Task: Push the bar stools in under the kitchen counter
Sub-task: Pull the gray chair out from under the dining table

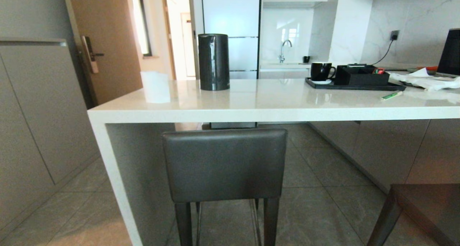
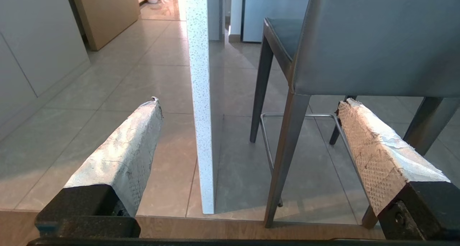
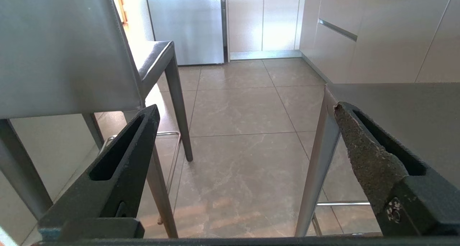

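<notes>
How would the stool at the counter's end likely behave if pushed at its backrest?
The bar stool probably slides stiffly on the glossy floor tiles. Its tall, slim legs suggest a high push could tip it. The padded backrest may give slightly.

The head view looks level and forward, close to the counter [image 1: 273, 109], with one stool [image 1: 224, 165] dead ahead. Both wrist views sit low, facing forward and down at the floor [image 3: 244, 159]. The left wrist view shares that stool [image 2: 359, 41] and the counter's end panel [image 2: 201, 113]; the right wrist view shares the stool [image 3: 64, 51] too.
</notes>
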You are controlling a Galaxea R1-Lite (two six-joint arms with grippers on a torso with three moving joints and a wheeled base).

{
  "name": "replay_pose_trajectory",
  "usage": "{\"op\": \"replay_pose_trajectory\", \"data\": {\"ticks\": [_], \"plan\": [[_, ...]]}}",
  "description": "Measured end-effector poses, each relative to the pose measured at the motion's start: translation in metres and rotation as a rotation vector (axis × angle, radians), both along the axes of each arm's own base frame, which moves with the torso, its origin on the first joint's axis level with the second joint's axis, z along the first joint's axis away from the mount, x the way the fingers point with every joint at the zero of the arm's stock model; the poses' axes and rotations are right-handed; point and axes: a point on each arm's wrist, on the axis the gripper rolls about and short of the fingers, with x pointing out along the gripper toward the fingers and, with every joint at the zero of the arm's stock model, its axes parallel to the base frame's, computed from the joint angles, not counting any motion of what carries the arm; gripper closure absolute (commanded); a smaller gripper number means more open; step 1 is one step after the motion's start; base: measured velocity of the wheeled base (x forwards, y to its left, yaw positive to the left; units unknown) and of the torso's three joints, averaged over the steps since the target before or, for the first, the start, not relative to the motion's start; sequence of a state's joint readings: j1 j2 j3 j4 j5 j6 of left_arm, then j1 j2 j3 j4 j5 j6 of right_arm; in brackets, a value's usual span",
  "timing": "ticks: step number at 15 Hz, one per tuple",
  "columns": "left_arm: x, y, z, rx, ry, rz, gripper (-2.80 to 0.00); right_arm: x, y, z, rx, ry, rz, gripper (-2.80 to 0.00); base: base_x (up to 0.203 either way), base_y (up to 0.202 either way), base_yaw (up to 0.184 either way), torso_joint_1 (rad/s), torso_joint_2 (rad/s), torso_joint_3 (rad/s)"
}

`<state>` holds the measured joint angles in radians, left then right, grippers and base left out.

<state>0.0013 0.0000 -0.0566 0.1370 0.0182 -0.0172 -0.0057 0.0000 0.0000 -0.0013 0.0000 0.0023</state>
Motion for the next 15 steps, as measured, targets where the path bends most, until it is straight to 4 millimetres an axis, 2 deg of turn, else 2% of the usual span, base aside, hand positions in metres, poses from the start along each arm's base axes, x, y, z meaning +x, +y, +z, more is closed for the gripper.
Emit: {"op": "replay_pose_trajectory", "data": {"ticks": [15], "plan": [[-0.0001,0.0000,0.0003,0.000,-0.001,-0.004,-2.80,0.0000,0.0000,0.0000,-0.001,0.000,0.000,-2.80,0.000,0.000,0.000,0.000,0.00,0.000]]}}
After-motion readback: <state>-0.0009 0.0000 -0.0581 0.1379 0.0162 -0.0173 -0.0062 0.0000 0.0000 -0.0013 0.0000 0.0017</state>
